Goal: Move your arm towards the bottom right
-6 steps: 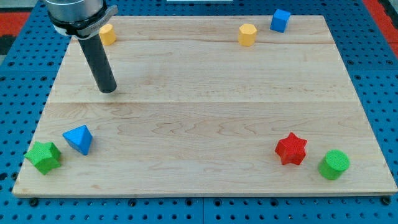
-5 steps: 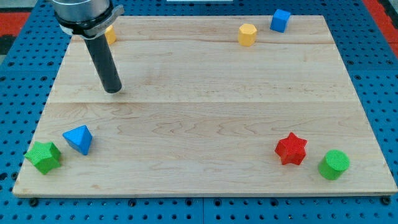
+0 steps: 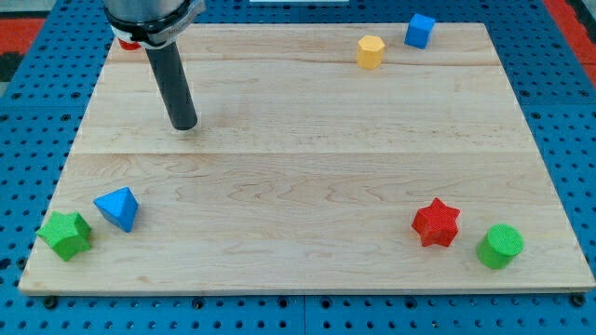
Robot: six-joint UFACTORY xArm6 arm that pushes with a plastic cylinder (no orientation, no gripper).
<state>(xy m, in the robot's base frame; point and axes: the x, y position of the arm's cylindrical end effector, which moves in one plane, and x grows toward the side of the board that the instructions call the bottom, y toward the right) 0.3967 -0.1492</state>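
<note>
Rod end effector, no jaws to part or close: my tip rests in the worktop upper-left area. Bottom-right corner lies diagonally away, where the red star and green cylinder sit.

single high view, angled down, whole board

**Wooden board and its blocks**

The wooden board carries a yellow hexagonal block and blue cube at upper right, a red star and green cylinder at lower right, and a blue pyramid and green star at lower left.
</note>
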